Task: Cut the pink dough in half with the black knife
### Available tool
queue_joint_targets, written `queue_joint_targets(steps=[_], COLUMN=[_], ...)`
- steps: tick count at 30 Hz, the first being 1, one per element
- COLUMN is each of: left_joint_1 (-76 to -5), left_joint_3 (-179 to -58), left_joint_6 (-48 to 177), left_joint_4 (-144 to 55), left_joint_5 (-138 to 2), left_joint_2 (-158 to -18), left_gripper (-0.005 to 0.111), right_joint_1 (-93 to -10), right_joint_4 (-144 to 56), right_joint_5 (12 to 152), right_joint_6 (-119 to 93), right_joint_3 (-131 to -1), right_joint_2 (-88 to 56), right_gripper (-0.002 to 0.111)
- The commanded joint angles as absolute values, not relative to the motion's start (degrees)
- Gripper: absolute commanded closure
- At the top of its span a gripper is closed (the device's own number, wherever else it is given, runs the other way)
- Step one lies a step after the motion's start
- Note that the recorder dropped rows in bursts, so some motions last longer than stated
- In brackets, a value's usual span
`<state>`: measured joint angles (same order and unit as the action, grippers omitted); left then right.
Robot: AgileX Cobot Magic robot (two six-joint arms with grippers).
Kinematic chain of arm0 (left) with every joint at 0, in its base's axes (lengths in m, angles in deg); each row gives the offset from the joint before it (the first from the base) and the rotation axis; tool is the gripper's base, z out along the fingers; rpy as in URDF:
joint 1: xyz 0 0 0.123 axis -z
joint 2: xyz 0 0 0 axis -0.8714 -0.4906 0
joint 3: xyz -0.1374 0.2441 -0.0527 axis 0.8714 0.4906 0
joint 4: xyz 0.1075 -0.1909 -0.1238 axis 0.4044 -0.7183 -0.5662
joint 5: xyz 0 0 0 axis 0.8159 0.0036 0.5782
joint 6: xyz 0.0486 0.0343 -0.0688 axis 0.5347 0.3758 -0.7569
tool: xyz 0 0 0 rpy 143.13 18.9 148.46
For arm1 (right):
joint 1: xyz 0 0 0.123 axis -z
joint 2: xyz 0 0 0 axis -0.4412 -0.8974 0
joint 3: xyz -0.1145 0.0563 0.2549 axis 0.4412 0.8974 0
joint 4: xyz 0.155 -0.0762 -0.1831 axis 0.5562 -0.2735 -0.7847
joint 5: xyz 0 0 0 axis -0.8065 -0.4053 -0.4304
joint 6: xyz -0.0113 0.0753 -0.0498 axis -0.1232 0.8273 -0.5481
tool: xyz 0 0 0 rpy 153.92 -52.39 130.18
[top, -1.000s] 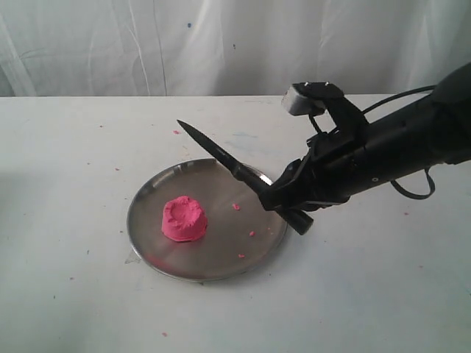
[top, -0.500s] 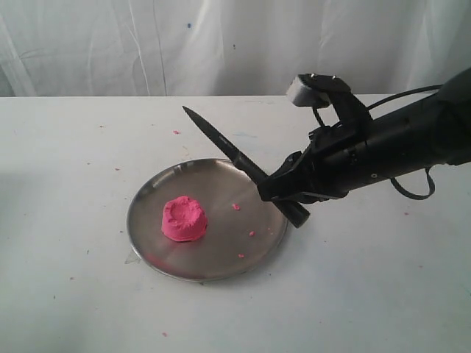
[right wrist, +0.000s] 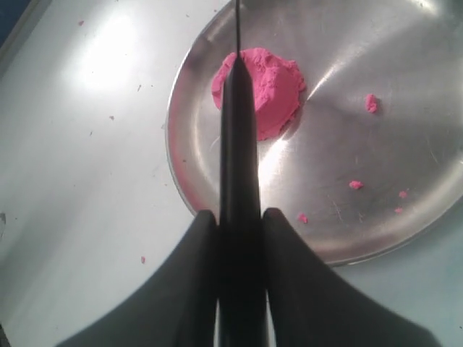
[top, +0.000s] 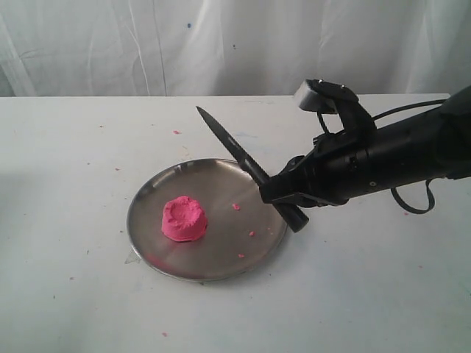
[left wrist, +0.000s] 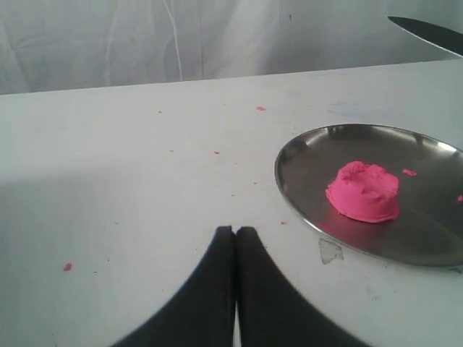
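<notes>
- Exterior view: I see my right gripper (top: 283, 193) pinching the handle of the black knife (top: 250, 168), the butt end poking out below the fingers. The blade slants up and away from the gripper, its tip raised above the far rim of the steel plate (top: 158, 250). The pink dough (top: 184, 218) sits as 1 dimpled mound on the plate, out beyond the gripper and below the blade, not touched by it. A few pink crumbs (top: 251, 234) lie on the plate between dough and gripper. The plate rests on the white table (top: 73, 176).
- Left wrist view: my left gripper (left wrist: 236, 242) has its 2 fingers pressed together, holding nothing, well above the bare table. The steel plate (left wrist: 296, 195) with the pink dough (left wrist: 363, 191) lies ahead and off to one side of it, well apart. The knife's tip (left wrist: 427, 33) shows at the picture's edge.
- Right wrist view: the right gripper's fingers (right wrist: 195, 289) clamp both sides of the black knife (right wrist: 239, 181), whose spine runs straight out from the gripper and lines up across the pink dough (right wrist: 271, 87). I cannot tell the height gap from here.
</notes>
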<state>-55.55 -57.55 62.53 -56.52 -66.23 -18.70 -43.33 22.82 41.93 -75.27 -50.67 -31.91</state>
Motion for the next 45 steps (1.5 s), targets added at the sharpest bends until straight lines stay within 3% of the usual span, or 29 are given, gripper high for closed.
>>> queue_joint_targets(steps=[1,9,13,21,28,45], left_joint_1=[-55.2,-55.2,-55.2,-55.2,-55.2,-55.2], left_joint_3=[-57.9,-57.9,-62.3,-76.5,-82.0,-85.3], left_joint_6=[58.3,36.3,26.9,56.3,73.7,103.9], left_joint_4=[-59.8,-70.9,-78.8,-84.1,-89.8,-96.7], left_joint_5=[-66.9,-67.7,-58.8,-43.7,-30.3,-36.9], left_joint_2=[-18.4,-18.4,-18.4,-18.4,-24.8,-55.0], left_gripper=[0.107,0.107,0.107,0.107,0.107,0.107], right_joint_1=[-43.3,-43.3,-43.3,-44.8,-45.1,-45.1], right_joint_4=[24.5,25.3,25.3,26.0,25.9,26.0], right_joint_5=[42.9,41.6,40.8,40.5,39.9,40.0], right_joint_6=[-75.6,-76.6,-76.6,-77.2,-78.1,-79.1], right_joint_3=[-50.6,-50.6,-50.6,-50.6,-50.6,-50.6], right_joint_2=[-31.2,-31.2,-31.2,-31.2,-31.2,-31.2], right_gripper=[0.108,0.108,0.108,0.108,0.108,0.108])
